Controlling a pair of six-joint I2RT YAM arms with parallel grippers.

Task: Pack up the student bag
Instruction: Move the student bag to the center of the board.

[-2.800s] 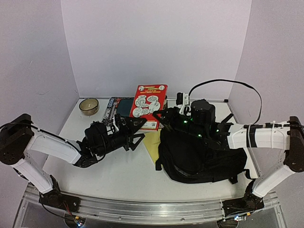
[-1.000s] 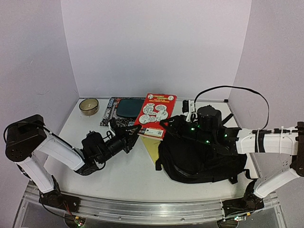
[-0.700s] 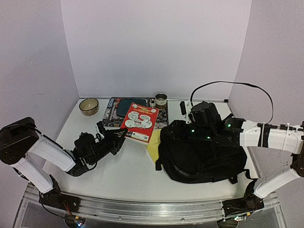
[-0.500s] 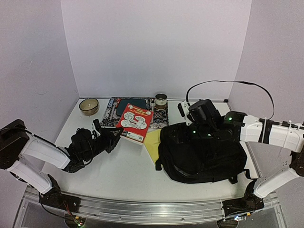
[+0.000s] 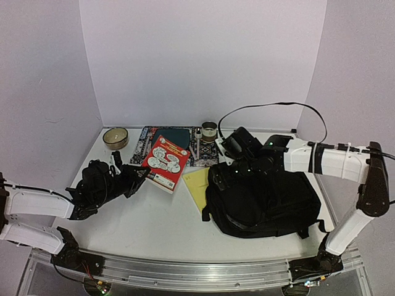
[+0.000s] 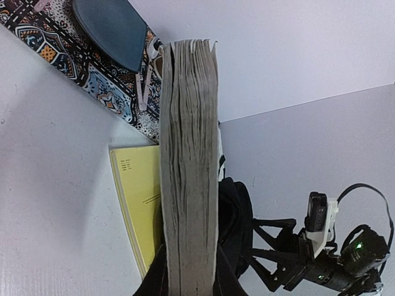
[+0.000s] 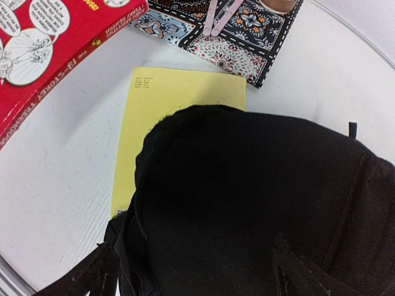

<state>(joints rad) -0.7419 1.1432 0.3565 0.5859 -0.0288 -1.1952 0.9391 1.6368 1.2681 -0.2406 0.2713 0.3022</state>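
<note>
Because the student bag [image 5: 265, 197] is soft black fabric, slumped flat on the tabletop [image 5: 160, 228] at right centre of the top view, it will likely sag and fold wherever it is lifted instead of keeping its shape. It looks light but floppy. The best hold is probably a pinch on a fabric edge or seam at its upper-left corner, so the mouth can be pulled up and kept apart for loading.

The right claw [image 5: 228, 157] hangs over that corner. In the right wrist view its fingers [image 7: 92, 274] are spread wide at the bottom of the frame, with only the bag showing between them. The left claw [image 5: 141, 176] is clamped on the lower corner of a red book [image 5: 165, 163], held tilted off the tabletop at left centre.

Much is hard to read. Black on black hides the zippers, so it cannot be told whether the bag is open. The left wrist view shows the book's page edge and the fingers on it. A yellow pad [image 5: 196, 188] slips under the bag's left side. The book covers part of the patterned mat [image 5: 207, 151].
</note>
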